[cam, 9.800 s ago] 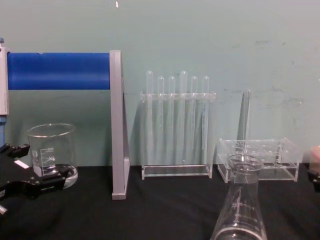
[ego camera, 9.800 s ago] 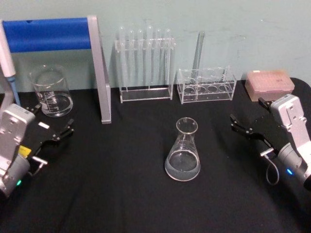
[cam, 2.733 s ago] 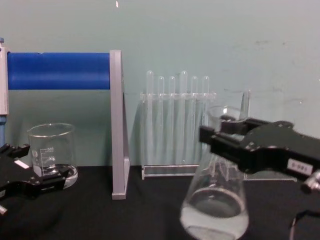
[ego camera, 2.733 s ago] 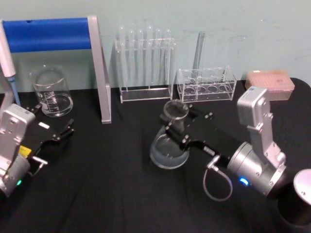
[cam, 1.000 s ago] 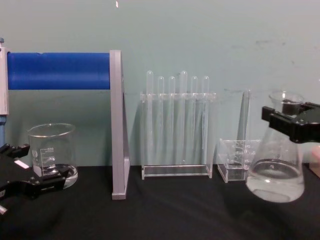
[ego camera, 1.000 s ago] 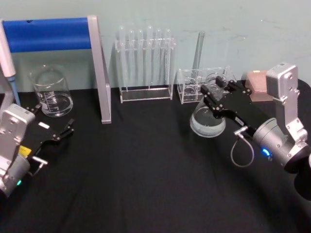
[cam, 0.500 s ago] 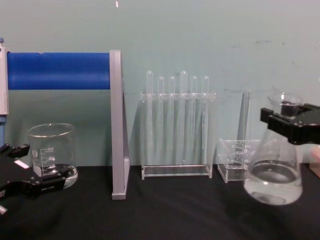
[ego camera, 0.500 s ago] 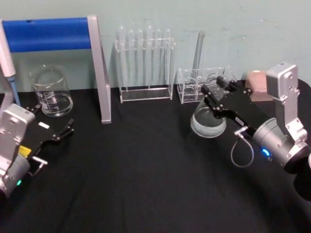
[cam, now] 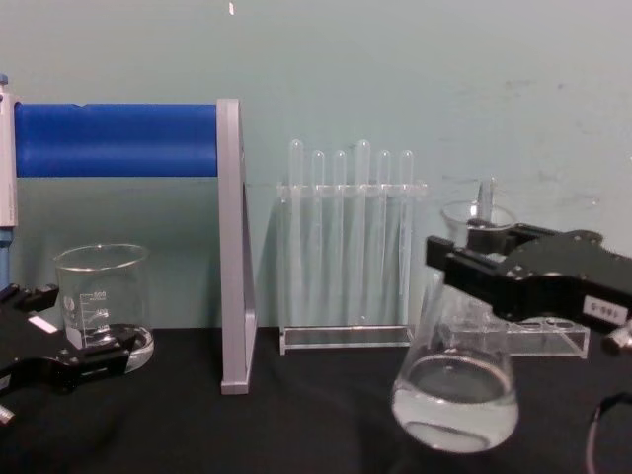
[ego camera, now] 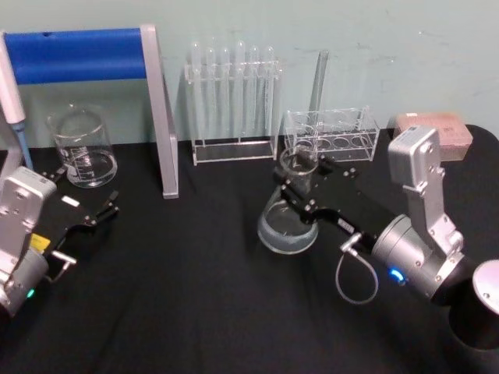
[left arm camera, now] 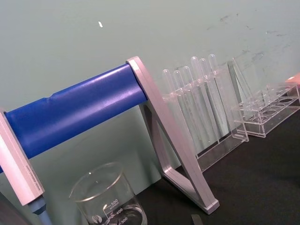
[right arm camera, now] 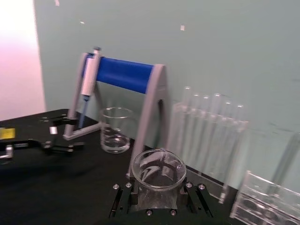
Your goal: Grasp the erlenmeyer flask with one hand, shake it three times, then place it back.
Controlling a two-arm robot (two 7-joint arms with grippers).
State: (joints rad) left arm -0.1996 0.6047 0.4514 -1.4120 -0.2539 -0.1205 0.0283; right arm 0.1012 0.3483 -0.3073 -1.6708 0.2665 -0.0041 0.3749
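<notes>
Right gripper clamped on the neck of the erlenmeyer flask, mid-worktop.
The jaws pinch only smooth glass, so a sharp shake could let the neck slip or twist. Liquid could slosh toward the open mouth, and a swing to the far side could strike the low rack just behind. The flask hangs slightly tilted, seemingly clear of the black worktop. The right arm reaches in low from the right. The left gripper sits parked near left, fingers apart, by the beaker.

Clear flask, black gripper, blue bar, perhaps pinkish box
</notes>
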